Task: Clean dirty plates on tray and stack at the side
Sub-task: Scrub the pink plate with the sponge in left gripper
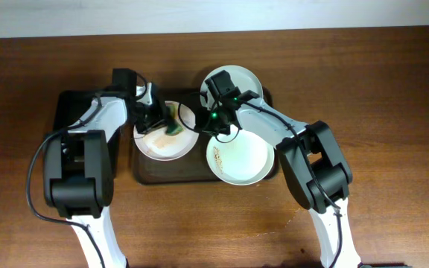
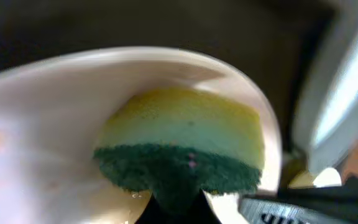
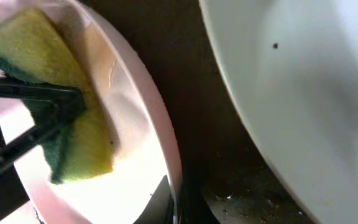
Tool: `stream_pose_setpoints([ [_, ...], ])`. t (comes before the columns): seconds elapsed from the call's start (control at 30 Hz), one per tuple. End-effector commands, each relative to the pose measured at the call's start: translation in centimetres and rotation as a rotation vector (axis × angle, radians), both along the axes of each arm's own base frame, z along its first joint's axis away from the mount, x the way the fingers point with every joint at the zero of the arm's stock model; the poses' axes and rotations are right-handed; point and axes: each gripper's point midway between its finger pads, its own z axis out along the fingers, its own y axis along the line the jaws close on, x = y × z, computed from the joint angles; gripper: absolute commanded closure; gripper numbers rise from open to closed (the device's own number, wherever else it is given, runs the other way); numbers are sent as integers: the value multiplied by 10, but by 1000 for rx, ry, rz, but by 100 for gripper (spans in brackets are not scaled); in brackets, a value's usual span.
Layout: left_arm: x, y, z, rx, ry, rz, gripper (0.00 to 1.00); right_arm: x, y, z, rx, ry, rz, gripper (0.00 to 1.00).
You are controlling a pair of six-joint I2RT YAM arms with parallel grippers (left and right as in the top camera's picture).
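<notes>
Three white plates lie on the dark-brown tray (image 1: 171, 170). The left plate (image 1: 155, 145) has orange-brown smears. My left gripper (image 1: 157, 119) is shut on a yellow-green sponge (image 1: 174, 128) and presses it on this plate. In the left wrist view the sponge (image 2: 185, 137) rests on the plate (image 2: 42, 124) in front of my jaws (image 2: 179, 208). My right gripper (image 1: 210, 123) is shut on this plate's right rim; in the right wrist view its fingers (image 3: 171, 200) pinch the rim (image 3: 157, 118). A smeared plate (image 1: 244, 158) lies front right and a third plate (image 1: 238, 78) lies behind.
A smaller black tray (image 1: 71, 108) lies at the left under my left arm. The brown wooden table (image 1: 393, 89) surrounds the trays. In the right wrist view the back plate (image 3: 303, 93) lies close to the held rim, with wet tray floor (image 3: 253, 193) between.
</notes>
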Motion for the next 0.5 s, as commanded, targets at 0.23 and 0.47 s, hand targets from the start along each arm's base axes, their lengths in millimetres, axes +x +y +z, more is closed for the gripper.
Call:
stream_pose_setpoints([
  [0.23, -100, 52, -26, 282, 359, -252, 99, -17, 12, -13, 18, 45, 52, 96],
  [0.47, -75, -32, -6, -63, 35, -534, 99, -17, 12, -12, 19, 43, 53, 96],
])
